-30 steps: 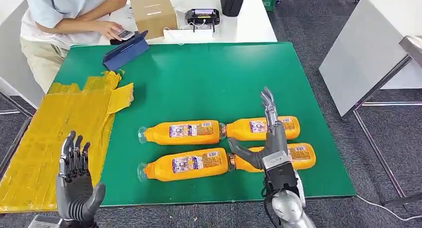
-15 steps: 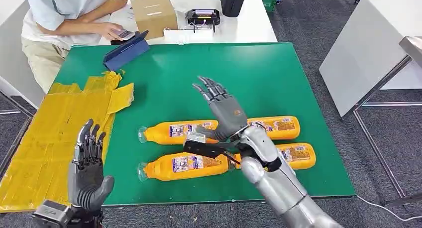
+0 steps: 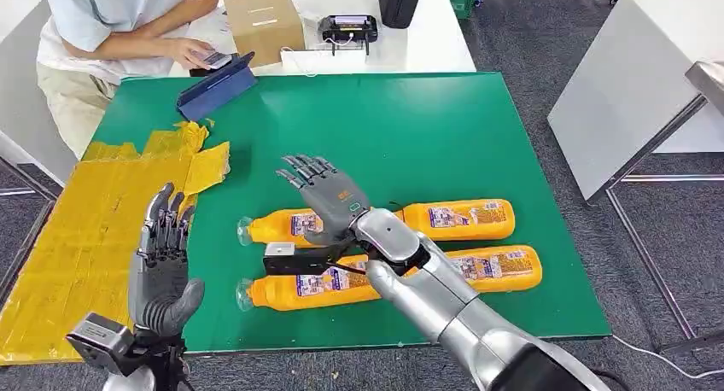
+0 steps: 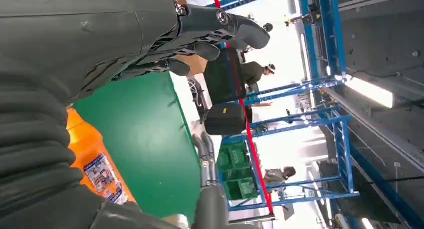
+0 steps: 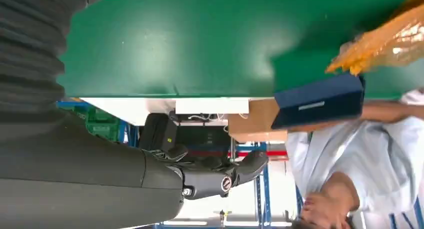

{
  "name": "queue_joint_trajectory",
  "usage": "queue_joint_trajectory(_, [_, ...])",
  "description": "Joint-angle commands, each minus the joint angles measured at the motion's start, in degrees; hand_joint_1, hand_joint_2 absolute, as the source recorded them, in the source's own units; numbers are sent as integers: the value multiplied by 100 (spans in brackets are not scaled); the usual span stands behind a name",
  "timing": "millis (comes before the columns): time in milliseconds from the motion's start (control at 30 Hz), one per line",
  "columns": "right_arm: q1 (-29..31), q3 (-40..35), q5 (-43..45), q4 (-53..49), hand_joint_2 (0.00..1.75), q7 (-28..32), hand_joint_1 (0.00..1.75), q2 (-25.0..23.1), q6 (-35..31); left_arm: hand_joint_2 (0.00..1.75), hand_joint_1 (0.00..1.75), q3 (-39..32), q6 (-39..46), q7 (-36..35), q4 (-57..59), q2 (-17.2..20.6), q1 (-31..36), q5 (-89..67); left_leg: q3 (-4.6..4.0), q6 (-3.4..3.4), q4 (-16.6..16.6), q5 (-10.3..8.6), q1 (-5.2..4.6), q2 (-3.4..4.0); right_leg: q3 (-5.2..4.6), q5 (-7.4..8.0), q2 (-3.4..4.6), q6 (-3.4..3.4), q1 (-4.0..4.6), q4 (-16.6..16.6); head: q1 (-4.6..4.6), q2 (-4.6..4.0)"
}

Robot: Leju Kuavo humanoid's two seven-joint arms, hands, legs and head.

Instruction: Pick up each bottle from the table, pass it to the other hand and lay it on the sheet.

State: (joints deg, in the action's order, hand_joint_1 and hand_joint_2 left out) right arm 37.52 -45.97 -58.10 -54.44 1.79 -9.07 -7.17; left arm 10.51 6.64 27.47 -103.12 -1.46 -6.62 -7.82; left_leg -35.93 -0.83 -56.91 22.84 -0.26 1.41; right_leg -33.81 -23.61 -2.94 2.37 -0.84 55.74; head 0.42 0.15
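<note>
Head view: 4 orange bottles lie on their sides on the green table [image 3: 444,126], in 2 rows of 2, caps pointing toward the robot's left.
Far-left bottle [image 3: 277,227]: partly under the right hand; clear cap end showing.
Near-left bottle [image 3: 299,287]: just beside the near table edge, wrist cable crossing over it.
Far-right bottle [image 3: 465,218]: in line with the far-left one, no hand on it.
Near-right bottle [image 3: 504,265]: partly behind the right forearm.
Right hand [image 3: 329,201]: fingers spread wide, empty, hovering above the far-left bottle; contact cannot be told.
Left hand [image 3: 164,263]: fingers straight and apart, holding nothing, raised at the near-left corner by the sheet.
Yellow sheet [image 3: 94,229]: crinkled, over the table's left side, no bottle on it yet.
Handling, judged: full bottles, likely fairly heavy; smooth round plastic, prone to roll and slip; stiff enough for a firm wrap.
Hold point, judged: mid-body over the label, fingers around the barrel, leaving the cap end free for the other hand.
Edges: near row sits close to the front edge; a nudge could roll a bottle off.
Open room: bare green between bottles and sheet suits the handover; blue case [image 3: 215,88] and a person's hand [image 3: 189,49] stand well apart at the far-left corner.
</note>
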Motion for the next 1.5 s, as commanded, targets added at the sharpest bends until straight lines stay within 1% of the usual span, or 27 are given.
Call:
queue_joint_trajectory(33, [610,-430,54,1251,175,10,0,-176,70,175,0,179,-28,-41,521,-16,316,49,28,8,0,10,7,-13,31,-10,18,-9,2,-3,0,0])
queue_joint_trajectory(100, [651,-425,86,1424,175,16,0,-233,84,175,0,216,-26,-40,561,-23,367,49,16,5,4,2,1,-10,16,-5,10,-6,-1,-3,0,0])
queue_joint_trajectory(133, [713,-388,143,1714,175,26,0,-318,3,175,0,272,-25,-38,618,-5,428,53,31,9,2,9,8,-16,34,-11,17,-11,3,-3,0,0])
queue_joint_trajectory(167, [776,-344,182,2007,175,20,0,-384,-122,175,0,315,-16,-37,663,13,470,90,23,7,2,5,5,-15,26,-8,12,-8,2,-3,0,0])
queue_joint_trajectory(233, [848,-240,206,2404,175,-42,0,-424,-318,175,0,342,7,-36,738,24,528,152,33,9,1,9,8,-17,37,-11,18,-11,3,-4,0,0])
queue_joint_trajectory(300, [925,-114,263,2775,175,-54,0,-415,-426,175,0,362,23,-30,823,45,586,199,18,4,6,0,2,-18,21,-5,2,-5,-1,-5,0,0])
queue_joint_trajectory(333, [959,-73,269,2905,175,-39,0,-406,-469,175,0,375,14,-26,866,51,618,224,28,7,3,5,6,-24,34,-9,7,-9,1,-5,2,0])
queue_joint_trajectory(367, [976,-54,272,2960,175,2,0,-399,-498,175,0,379,17,-24,880,53,628,228,25,5,5,3,4,-23,30,-8,4,-7,0,-6,0,0])
queue_joint_trajectory(467, [1078,186,405,3221,175,-226,0,-356,-436,175,0,393,-25,-20,975,73,701,299,23,5,0,4,5,-27,31,-10,1,-7,1,-4,2,0])
queue_joint_trajectory(600, [1166,429,500,3527,175,-354,0,-248,-427,175,0,402,-39,-2,1068,85,804,356,16,5,1,1,1,-30,23,-7,-6,-5,-3,-2,2,0])
queue_joint_trajectory(633, [1157,571,543,3605,175,-345,0,-218,-470,175,0,421,-35,4,1083,98,823,367,26,7,-2,5,5,-38,37,-13,-4,-8,0,-3,0,0])
queue_joint_trajectory(700, [1119,682,589,3680,175,-395,0,-144,-489,175,0,422,-40,11,1087,108,812,395,13,3,3,-1,-1,-22,17,-4,-4,-3,-4,-4,0,0])
queue_joint_trajectory(733, [1099,744,614,3706,175,-381,0,-115,-490,175,0,422,-34,11,1094,114,806,395,28,7,-1,6,7,-34,38,-12,-1,-8,1,-6,0,0])
queue_joint_trajectory(800, [1051,863,680,3753,175,-393,0,-47,-487,175,0,419,-38,12,1110,110,785,422,17,4,3,1,1,-25,23,-5,-5,-4,-2,-6,2,0])
queue_joint_trajectory(833, [1040,870,683,3760,175,-391,0,-18,-498,175,0,422,-38,12,1114,110,777,422,30,7,2,6,6,-33,40,-12,-2,-7,1,-9,0,0])
queue_joint_trajectory(900, [1021,894,700,3769,175,-380,0,-9,-501,175,0,427,-37,12,1115,110,767,421,19,4,3,1,1,-23,24,-5,-3,-4,-2,-7,-2,0])
queue_joint_trajectory(933, [1012,951,725,3786,175,-398,0,-1,-485,175,0,436,-39,12,1122,109,773,429,34,7,2,7,6,-35,43,-13,-1,-9,1,-7,0,0])
queue_joint_trajectory(1000, [965,990,756,3798,175,-379,0,24,-478,175,0,459,-49,11,1140,102,773,434,20,4,1,3,3,-22,24,-6,1,-4,-1,-6,0,0])
queue_joint_trajectory(1033, [952,1001,761,3799,175,-360,0,29,-478,175,0,464,-53,8,1152,105,774,435,27,6,-2,8,5,-25,35,-10,7,-7,1,-6,0,0])
queue_joint_trajectory(1167, [947,860,604,3798,175,-176,0,-11,-347,175,0,491,-92,-1,1212,103,777,457,30,7,2,8,6,-29,37,-11,2,-8,2,-8,0,0])
queue_joint_trajectory(1200, [952,815,557,3797,175,-150,0,-18,-318,175,0,498,-101,-1,1217,102,779,459,21,6,2,5,3,-20,25,-7,5,-6,-1,-6,0,0])
queue_joint_trajectory(1233, [969,696,427,3786,175,-99,0,-38,-270,175,0,509,-114,-2,1233,96,788,462,31,8,1,10,6,-21,36,-11,10,-8,1,-7,0,0])
queue_joint_trajectory(1300, [983,563,285,3772,175,-42,0,-86,-176,175,0,520,-120,-2,1268,85,809,462,16,5,2,3,1,-11,16,-4,9,-4,-1,-5,0,0])
queue_joint_trajectory(1333, [991,484,196,3764,175,-12,0,-110,-150,175,0,526,-128,-2,1286,85,822,463,32,9,-1,11,6,-17,34,-11,18,-9,1,-4,0,0])
queue_joint_trajectory(1367, [988,420,91,3755,175,10,0,-122,-169,175,0,525,-128,-1,1300,79,829,463,23,7,-1,8,4,-16,25,-8,13,-8,1,-3,0,0])
queue_joint_trajectory(1467, [1021,-150,-550,3758,175,-41,0,-145,-296,175,0,518,-122,-1,1302,73,822,463,22,7,0,7,3,-13,23,-8,13,-7,0,-3,-2,0])
queue_joint_trajectory(1500, [1011,-163,-566,3757,175,-66,0,-169,-294,175,0,517,-122,0,1295,76,813,463,34,10,-2,13,7,-14,36,-12,22,-10,2,-2,0,0])
